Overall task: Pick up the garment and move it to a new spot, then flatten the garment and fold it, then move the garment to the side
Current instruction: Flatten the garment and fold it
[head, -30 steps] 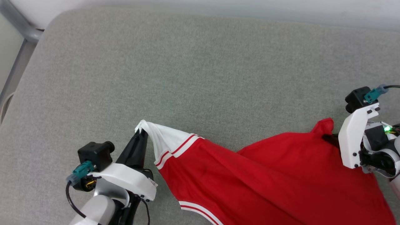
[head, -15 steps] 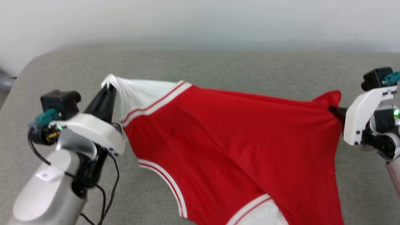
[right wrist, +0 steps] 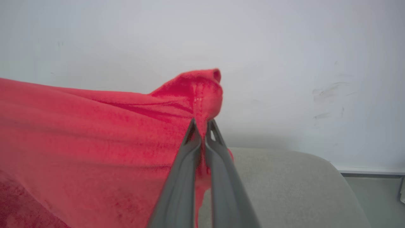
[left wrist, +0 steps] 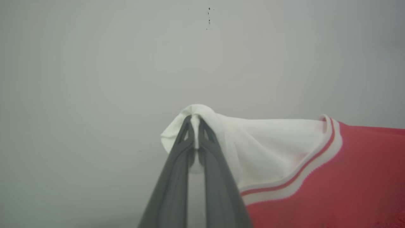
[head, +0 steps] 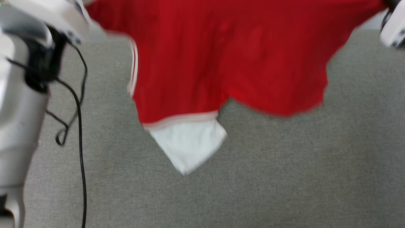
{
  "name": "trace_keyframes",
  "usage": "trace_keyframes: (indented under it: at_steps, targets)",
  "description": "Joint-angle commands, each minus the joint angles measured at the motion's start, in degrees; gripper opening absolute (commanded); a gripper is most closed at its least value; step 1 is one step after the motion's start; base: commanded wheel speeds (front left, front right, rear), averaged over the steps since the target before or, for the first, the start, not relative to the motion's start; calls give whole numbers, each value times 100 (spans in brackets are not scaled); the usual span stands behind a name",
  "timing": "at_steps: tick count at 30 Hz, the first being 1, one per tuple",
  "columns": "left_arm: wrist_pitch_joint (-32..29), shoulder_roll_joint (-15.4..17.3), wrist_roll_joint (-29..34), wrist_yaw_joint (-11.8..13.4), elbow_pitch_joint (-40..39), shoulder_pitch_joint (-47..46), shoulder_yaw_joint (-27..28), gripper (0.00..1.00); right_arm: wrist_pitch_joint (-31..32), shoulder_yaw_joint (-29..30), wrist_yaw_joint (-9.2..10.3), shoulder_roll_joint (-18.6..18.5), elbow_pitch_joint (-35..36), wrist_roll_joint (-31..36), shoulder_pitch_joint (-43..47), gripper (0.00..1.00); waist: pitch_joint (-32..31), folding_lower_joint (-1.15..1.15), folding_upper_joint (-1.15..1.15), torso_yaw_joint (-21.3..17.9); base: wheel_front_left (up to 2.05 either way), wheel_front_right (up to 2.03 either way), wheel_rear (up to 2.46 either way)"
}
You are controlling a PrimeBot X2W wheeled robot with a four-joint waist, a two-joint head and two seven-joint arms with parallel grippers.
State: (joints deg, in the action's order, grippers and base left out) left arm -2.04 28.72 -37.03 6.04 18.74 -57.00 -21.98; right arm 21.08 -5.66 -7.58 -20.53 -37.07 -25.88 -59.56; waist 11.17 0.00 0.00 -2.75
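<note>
Red jersey shirt (head: 227,53) — left tool (left wrist: 196,123) pinched shut on its white sleeve tip (left wrist: 197,110), right tool (right wrist: 202,125) pinched shut on a red corner. Cloth hangs spread between them above the grey tabletop (head: 284,177). Light, limp, probably slick — corner holds suit it, but thin pinches may slip.
</note>
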Motion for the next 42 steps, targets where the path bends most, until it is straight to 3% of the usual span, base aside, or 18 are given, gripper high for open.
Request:
trace_keyframes:
  at_steps: [1, 12, 22, 32, 42]
  targets:
    - [21, 86, 47, -5, 145, -274, 73, 0, -91, 131, 16, -15, -54, 99, -218, 0, 236, 0, 0, -57, 0, 0, 0]
    - [162, 50, 458, -296, 1469, -2831, 52, 0, -818, 762, 22, 139, -202, 998, -2243, 0, 1364, 0, 0, -49, 0, 0, 0]
    - [375, -171, 358, -570, 2545, -3791, 76, 0, -1543, 575, 20, 408, -787, 1205, -3235, 0, 2404, 0, 0, 14, 0, 0, 0]
    - [649, -521, -111, -1015, 3646, -3457, 187, 0, -1908, -52, 16, 426, -1554, 707, -3126, 0, 2729, 0, 0, 157, 0, 0, 0]
    - [935, -754, -749, -1338, 4185, -1693, 181, 0, -2056, -1120, 16, 303, -1632, -233, -1336, 0, 1971, 0, 0, 152, 0, 0, 0]
